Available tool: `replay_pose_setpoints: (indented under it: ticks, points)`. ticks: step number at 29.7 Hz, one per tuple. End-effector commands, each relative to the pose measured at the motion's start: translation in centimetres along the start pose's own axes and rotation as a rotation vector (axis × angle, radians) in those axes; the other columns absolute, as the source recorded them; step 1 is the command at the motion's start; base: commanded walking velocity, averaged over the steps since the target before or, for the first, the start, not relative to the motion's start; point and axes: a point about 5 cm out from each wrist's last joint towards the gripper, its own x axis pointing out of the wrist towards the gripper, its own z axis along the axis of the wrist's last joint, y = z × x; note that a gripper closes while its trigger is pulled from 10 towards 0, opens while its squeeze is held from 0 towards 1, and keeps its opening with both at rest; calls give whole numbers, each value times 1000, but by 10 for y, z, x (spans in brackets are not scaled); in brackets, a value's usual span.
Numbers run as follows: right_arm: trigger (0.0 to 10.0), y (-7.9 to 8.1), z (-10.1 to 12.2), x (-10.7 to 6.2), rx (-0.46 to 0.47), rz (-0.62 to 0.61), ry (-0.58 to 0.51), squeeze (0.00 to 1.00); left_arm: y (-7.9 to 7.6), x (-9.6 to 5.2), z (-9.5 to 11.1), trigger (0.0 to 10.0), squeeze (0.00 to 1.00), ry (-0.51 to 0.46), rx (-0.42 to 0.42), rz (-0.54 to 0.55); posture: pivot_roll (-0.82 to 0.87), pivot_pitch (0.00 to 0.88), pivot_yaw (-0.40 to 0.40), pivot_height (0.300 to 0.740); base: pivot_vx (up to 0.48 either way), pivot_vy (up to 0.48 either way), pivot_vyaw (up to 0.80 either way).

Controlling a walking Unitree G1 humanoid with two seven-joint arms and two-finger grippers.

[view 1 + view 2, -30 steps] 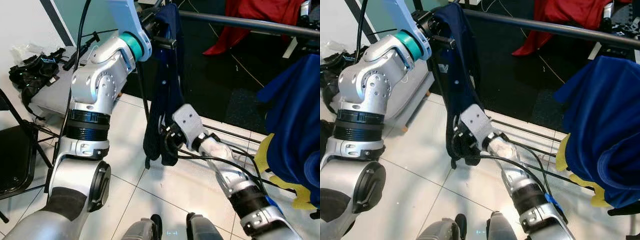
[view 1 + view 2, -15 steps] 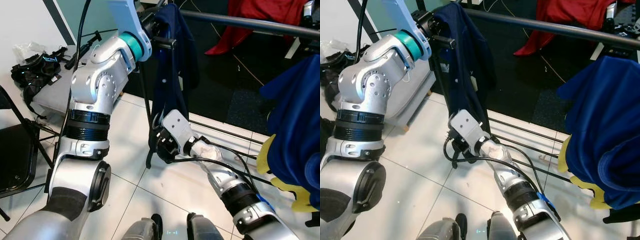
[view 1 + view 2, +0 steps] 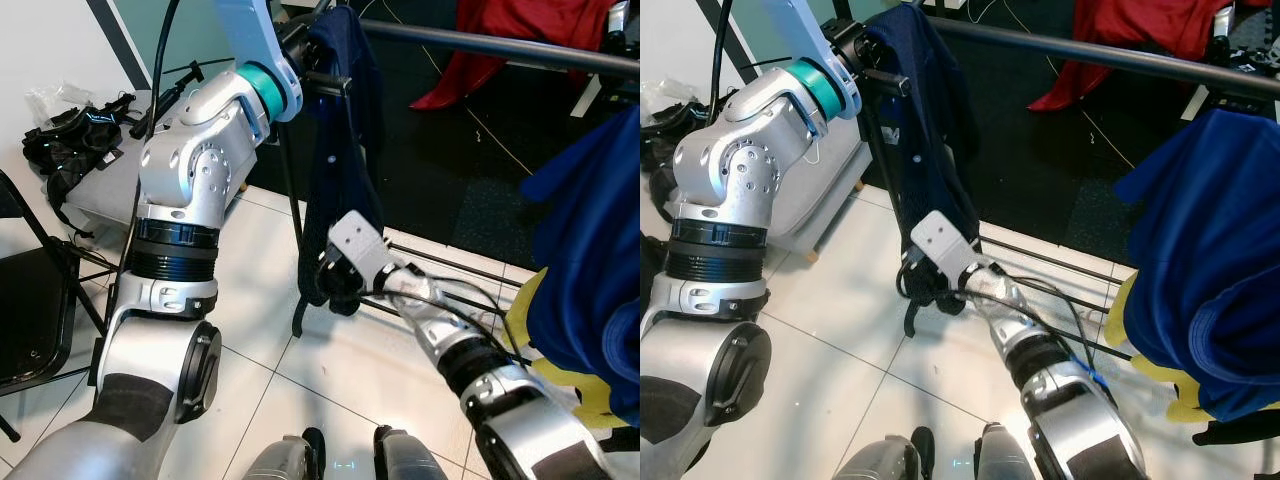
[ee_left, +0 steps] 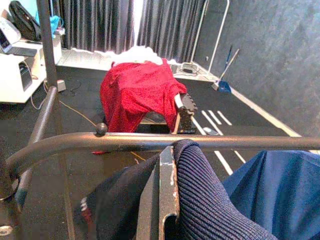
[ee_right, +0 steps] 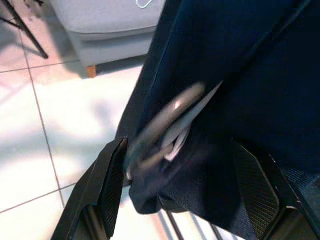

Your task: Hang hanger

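rail (image 3: 500, 45) runs across the top of the left eye view, and the left gripper (image 3: 318, 55) is up at its near end, buried in the hem of a navy garment (image 3: 345, 150) that drapes straight down from there. low down, the right gripper (image 3: 335, 285) is at the garment's collar. right eye view, same scene: a blue top (image 3: 1210, 260) already hangs further along, red cloth (image 3: 1130, 30) behind. left wrist view: fingers (image 4: 162, 200) pressed together on the ribbed navy hem just under the rail, not yet resting on it as far as i can judge. right wrist view, blurred: the two black fingers (image 5: 107, 185) spread wide either side of the collar, a pale hanger hook (image 5: 165, 120) and a white label against the fabric. by my reading, the lift, hooking over the rail and letting go remain.
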Motion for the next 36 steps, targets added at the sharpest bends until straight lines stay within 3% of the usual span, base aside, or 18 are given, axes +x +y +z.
replay_pose_setpoints:
  ticks: [1,5,6,9,10,11,17,26,27,29,31,33,35,36]
  points:
    - [10000,5,0,0,14,19,-20,0,-4,-1,16,10000,0,-56,25,-18,-97,105,154,740,0,0,0]
    - [10000,7,8,1,50,40,-82,0,-4,-1,15,10000,0,-55,24,-17,-99,104,155,740,0,0,0]
    - [10000,8,2,2,52,29,-33,0,-5,0,15,10000,0,-54,24,-17,-92,99,154,740,0,0,0]
    - [10000,8,2,2,52,29,-33,0,-5,0,15,10000,0,-54,24,-17,-92,99,154,740,0,0,0]
    - [10000,8,-5,3,47,7,22,0,-5,0,16,10000,0,-55,24,-18,-88,97,153,740,0,0,0]
    - [196,4,-12,3,51,-32,75,0,-5,0,17,10000,0,-58,26,-16,-82,99,149,740,0,0,0]
    - [0,-8,-22,1,42,-115,164,0,-3,-1,18,10000,0,-61,28,-8,-83,104,148,740,0,0,0]
    - [0,-18,-23,-1,58,-165,161,0,-3,-1,18,10000,0,-61,27,-7,-84,108,149,740,0,0,0]
    - [0,-26,-19,-3,65,-194,125,0,-3,-1,17,10000,0,-59,26,-4,-89,113,148,740,0,0,0]
    - [0,-26,-19,-3,65,-194,125,0,-3,-1,17,10000,0,-59,26,-4,-89,113,148,740,0,0,0]
    - [0,-43,-10,-8,64,-248,28,0,0,-2,14,10000,0,-51,25,7,-97,119,149,740,0,0,0]
    - [0,-43,-10,-8,64,-248,28,0,0,-2,14,10000,0,-51,25,7,-97,119,149,740,0,0,0]
    - [0,-58,4,-15,38,-293,-76,0,3,-4,10,10000,0,-37,38,27,-108,127,148,740,0,0,0]
    - [0,-58,4,-15,38,-293,-76,0,3,-4,10,10000,0,-37,38,27,-108,127,148,740,0,0,0]
